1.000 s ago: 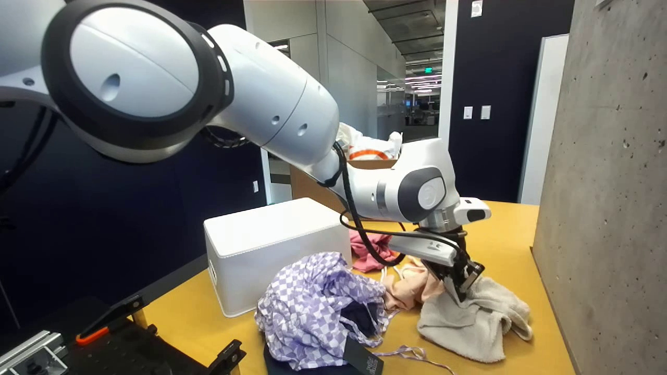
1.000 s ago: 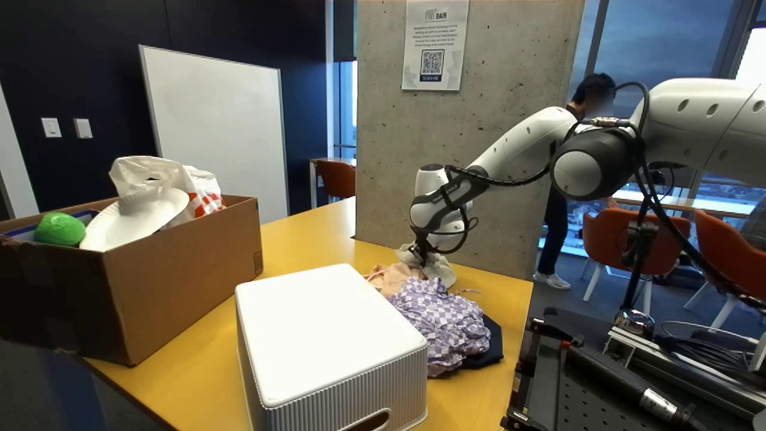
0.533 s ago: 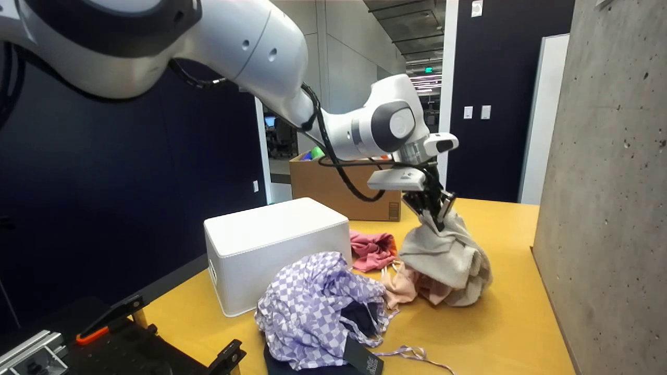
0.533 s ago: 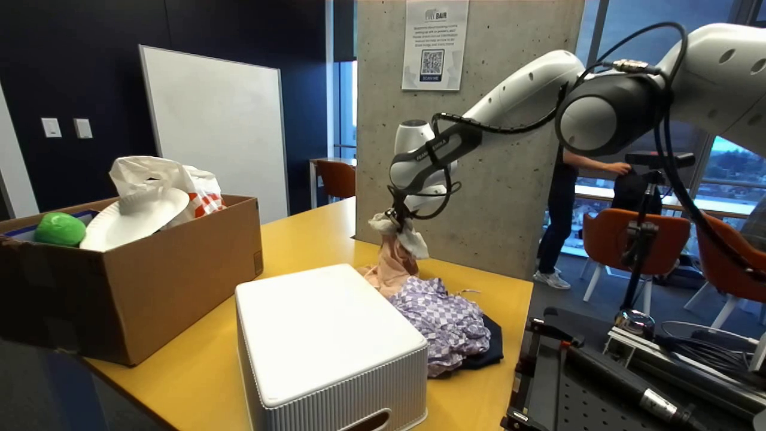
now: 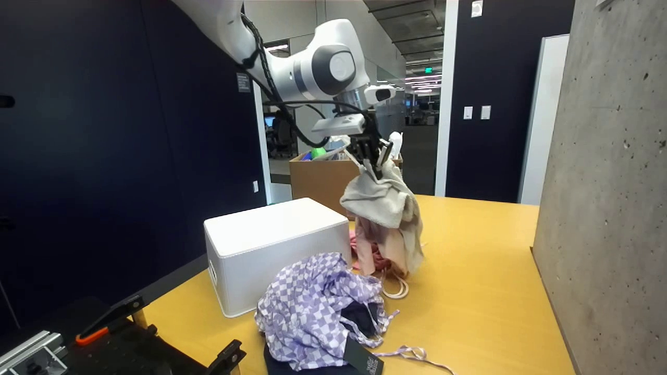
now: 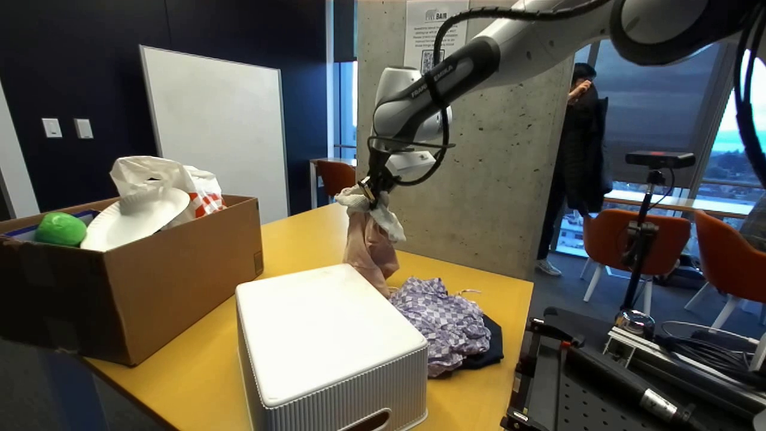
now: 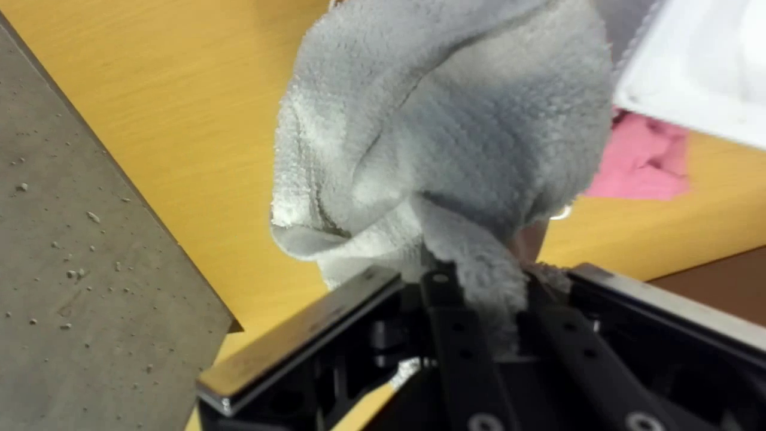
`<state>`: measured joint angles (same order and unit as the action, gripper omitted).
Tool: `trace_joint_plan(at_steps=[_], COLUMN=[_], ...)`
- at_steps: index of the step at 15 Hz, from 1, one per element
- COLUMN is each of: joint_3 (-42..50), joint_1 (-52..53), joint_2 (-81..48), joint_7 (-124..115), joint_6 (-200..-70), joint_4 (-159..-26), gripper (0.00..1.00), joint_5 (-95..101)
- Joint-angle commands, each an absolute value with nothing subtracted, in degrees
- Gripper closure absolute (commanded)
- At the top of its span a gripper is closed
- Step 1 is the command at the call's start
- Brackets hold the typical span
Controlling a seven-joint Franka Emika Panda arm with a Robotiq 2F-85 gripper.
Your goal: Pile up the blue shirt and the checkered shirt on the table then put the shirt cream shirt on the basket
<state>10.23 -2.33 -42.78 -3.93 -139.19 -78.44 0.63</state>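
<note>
Nearby: white basket (image 6: 329,335), top closed, between cardboard box (image 6: 185,275), checkered shirt (image 6: 440,326).

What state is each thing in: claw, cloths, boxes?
Fluffy beige cloth: held up, creased.
Black metal claw: shut on beige cloth.
Soft peach cloth: hanging below claw.
Dark navy cloth: partly covered.
Purple-white checkered shirt: crumpled on navy cloth.
Bright pink cloth: crumpled.
Ribbed white box: closed on top.
Brown cardboard box: open, filled.

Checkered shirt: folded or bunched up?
Bunched up: in both exterior views the checkered shirt is a rumpled heap, dark blue cloth showing at its edge.
</note>
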Motion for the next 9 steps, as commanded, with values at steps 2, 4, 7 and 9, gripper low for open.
trace_joint_plan(at_steps=[2, 4, 7, 9], joint_3=[6.40, 4.70, 1.86, -0.46], joint_1=[0.01, 1.26, 3.53, 5.10], joint_2=[-28.09, -23.17, -15.96, -11.69], joint_7=[-3.02, -2.24, -2.24, -2.78], joint_6=[-142.42, -143.89, -145.87, -144.61], joint_4=[-95.00, -100.63, -108.54, -113.04], gripper=[0.97, 0.97, 0.97, 0.97], joint_5=[2.81, 3.44, 4.17, 3.54])
